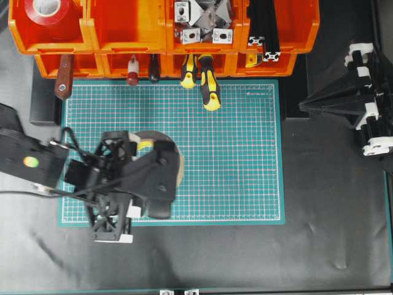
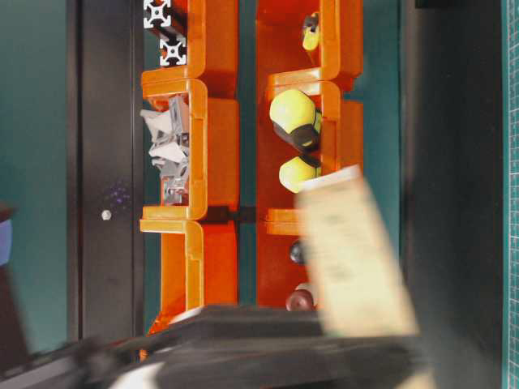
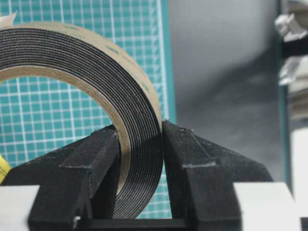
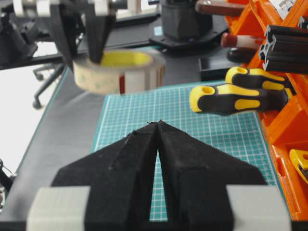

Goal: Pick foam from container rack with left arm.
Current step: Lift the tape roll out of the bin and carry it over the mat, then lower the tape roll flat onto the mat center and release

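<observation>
The foam (image 1: pixel 161 137) is a wide roll with dark grey faces and a tan outer band, held above the left part of the green mat. My left gripper (image 1: pixel 163 161) is shut on it. In the left wrist view its two black fingers pinch the foam (image 3: pixel 96 62) across the wall of the ring, one inside and one outside, at the left gripper (image 3: pixel 140 130). The right wrist view shows the foam (image 4: pixel 120 72) lifted off the mat. The orange container rack (image 1: pixel 89 31) runs along the far edge. My right gripper (image 1: pixel 305 104) rests at the right, shut and empty (image 4: pixel 158 124).
A red tape roll (image 1: pixel 51 9) lies in the rack's top left bin. Yellow-black screwdrivers (image 1: pixel 209 86) stick out of a lower bin over the cutting mat (image 1: pixel 245 153). Metal brackets (image 1: pixel 202 21) and black extrusions (image 1: pixel 264 31) fill other bins. A wooden-handled tool (image 1: pixel 64 77) hangs out at the left.
</observation>
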{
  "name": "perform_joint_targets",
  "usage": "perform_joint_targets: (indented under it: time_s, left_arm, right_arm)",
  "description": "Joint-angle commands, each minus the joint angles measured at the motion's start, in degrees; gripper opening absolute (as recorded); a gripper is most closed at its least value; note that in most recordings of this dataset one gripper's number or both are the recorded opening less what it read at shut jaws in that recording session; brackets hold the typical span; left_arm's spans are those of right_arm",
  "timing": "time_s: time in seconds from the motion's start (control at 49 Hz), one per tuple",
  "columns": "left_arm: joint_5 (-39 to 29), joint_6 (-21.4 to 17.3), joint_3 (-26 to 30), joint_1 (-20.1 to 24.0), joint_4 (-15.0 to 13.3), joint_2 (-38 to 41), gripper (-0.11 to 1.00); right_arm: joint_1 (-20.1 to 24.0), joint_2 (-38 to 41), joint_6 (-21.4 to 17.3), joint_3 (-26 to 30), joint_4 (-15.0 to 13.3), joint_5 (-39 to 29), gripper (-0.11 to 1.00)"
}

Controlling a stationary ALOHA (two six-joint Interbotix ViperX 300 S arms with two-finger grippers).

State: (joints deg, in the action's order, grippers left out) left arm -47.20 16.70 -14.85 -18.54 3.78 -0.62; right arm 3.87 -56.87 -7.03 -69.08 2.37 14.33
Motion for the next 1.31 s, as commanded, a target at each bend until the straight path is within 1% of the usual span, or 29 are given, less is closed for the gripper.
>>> perform_joint_targets:
  time_s: [0.0,0.306,0.552,0.756,0.797,0.858,0.878,0.94,0.981,1.021,1.083,1.287]
  left_arm:
    - [0.18,-1.23,0.35,0.79,0.26,0.53,0.24]
    - [-0.09,-2.37,0.00,1.14,0.26,1.85,0.24]
    - [-0.09,-6.42,0.26,1.67,0.26,1.93,0.24]
    - [-0.18,-7.21,-0.26,3.08,0.26,1.76,0.25]
    - [-0.26,-7.21,-0.44,3.60,0.26,1.76,0.30]
    - [-0.26,-7.21,-0.70,3.96,0.26,1.67,0.49]
    - [-0.26,-7.21,-0.88,4.04,0.26,1.67,0.57]
    - [-0.26,-7.21,-1.14,4.31,0.26,1.58,0.74]
    - [-0.26,-7.12,-1.32,4.48,0.26,1.49,0.82]
    - [-0.26,-7.21,-1.58,4.66,0.26,1.32,0.88]
    - [-0.26,-7.21,-1.85,4.66,0.18,1.14,0.91]
    - [-0.09,-7.03,-2.20,4.39,0.26,0.62,0.91]
  right_arm:
    - [0.00,0.26,-0.09,1.32,0.18,0.09,0.00]
    - [0.09,0.18,-0.18,1.23,0.09,0.09,0.00]
    - [0.09,0.18,-0.09,1.32,0.09,0.09,0.00]
    - [0.00,0.18,-0.18,1.32,0.09,0.09,0.00]
    - [0.09,0.18,-0.09,1.32,0.09,0.09,0.00]
    - [0.09,0.18,-0.09,1.32,0.18,0.09,0.00]
    - [0.09,0.18,-0.09,1.23,0.09,0.09,0.00]
    - [0.09,0.18,-0.09,1.32,0.09,0.09,0.00]
    - [0.09,0.18,-0.09,1.32,0.18,0.09,0.00]
    - [0.09,0.18,-0.09,1.32,0.18,0.09,0.00]
    - [0.00,0.09,-0.09,1.23,0.09,0.00,0.00]
    - [0.09,0.09,-0.09,1.32,0.18,0.09,0.00]
